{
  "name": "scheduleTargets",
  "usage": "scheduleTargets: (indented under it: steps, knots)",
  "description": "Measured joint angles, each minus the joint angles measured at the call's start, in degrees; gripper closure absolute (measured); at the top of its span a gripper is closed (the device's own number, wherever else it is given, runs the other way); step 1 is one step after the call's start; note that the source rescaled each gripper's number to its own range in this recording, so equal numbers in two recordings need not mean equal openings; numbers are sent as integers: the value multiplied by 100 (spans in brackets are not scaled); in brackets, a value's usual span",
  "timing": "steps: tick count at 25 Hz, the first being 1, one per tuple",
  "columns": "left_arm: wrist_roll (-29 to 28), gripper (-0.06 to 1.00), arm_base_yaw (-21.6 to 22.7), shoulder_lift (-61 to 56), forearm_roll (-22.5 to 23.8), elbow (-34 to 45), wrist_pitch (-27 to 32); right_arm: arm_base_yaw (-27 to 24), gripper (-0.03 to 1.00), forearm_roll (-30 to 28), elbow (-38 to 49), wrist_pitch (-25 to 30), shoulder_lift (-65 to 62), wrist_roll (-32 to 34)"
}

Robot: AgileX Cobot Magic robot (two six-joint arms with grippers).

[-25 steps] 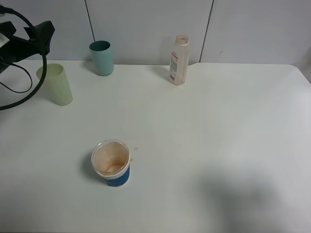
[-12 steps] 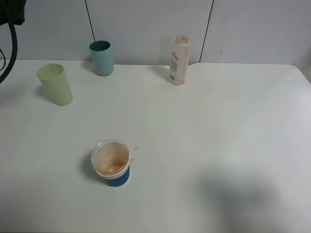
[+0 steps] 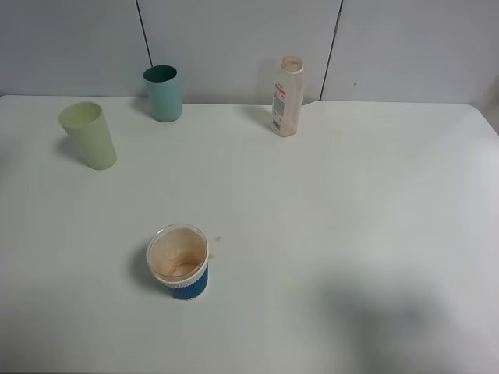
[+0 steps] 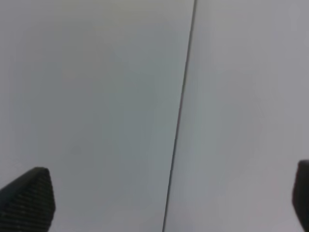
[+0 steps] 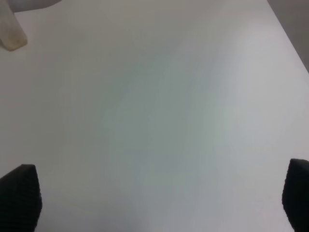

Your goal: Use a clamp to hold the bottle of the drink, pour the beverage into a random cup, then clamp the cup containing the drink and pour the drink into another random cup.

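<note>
The clear bottle with a red-and-white label stands uncapped at the table's back, only faintly brown inside; its base shows in the right wrist view. The pale yellow-green cup stands at the far left and the teal cup at the back left. I cannot make out the beverage in either cup. Neither arm appears in the exterior high view. My left gripper is open and empty, facing the wall. My right gripper is open and empty above bare table, well away from the bottle.
A short stained cup with a blue ribbed sleeve stands at the front left of the white table. A grey panelled wall runs right behind the table. A shadow lies at the front right.
The left arm, which stood at the upper left beside the pale cup, has drawn back out of the exterior high view. The cups and the bottle have not moved.
</note>
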Motion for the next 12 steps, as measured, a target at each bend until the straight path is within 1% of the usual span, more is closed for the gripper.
scheduleTargets:
  steps: [5, 8, 12]
  knots:
    - [-213, -6, 0, -939, -6, 79, 702, 0, -3, 0, 0, 0, 0, 0]
    - [-233, -6, 0, -1536, -6, 79, 1277, 0, -3, 0, 0, 0, 0, 0]
    - [-259, -6, 0, -2312, -89, 79, 2195, 0, -3, 0, 0, 0, 0, 0]
